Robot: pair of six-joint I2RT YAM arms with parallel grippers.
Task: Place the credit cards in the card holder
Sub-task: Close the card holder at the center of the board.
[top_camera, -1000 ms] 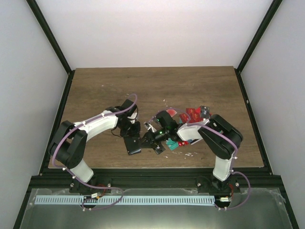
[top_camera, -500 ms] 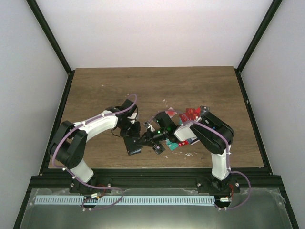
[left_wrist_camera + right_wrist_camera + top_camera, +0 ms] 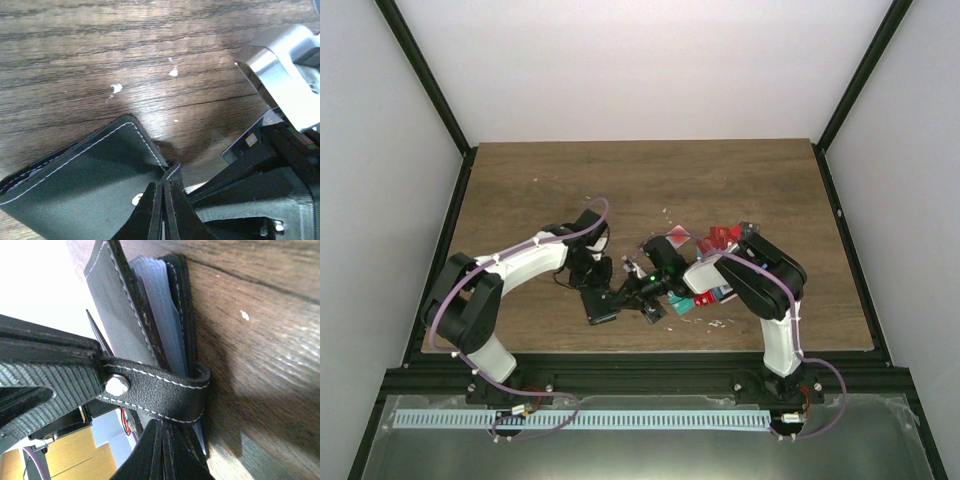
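Note:
The card holder lies on the table's front middle, a black wallet with white stitching. My left gripper is shut on its snap tab, fingers pinched flat. My right gripper is right beside the holder, shut at its edge. In the right wrist view the holder stands open, showing light blue-grey pockets, with the snap tab just ahead of my shut right fingers. Credit cards, red and teal, lie under the right arm.
The right forearm lies low over the loose cards. Small white flecks dot the wooden table. Black frame posts and white walls stand along the table's sides and back.
My right arm has shifted left, bringing its gripper lower. The left gripper and the holder have hardly moved.

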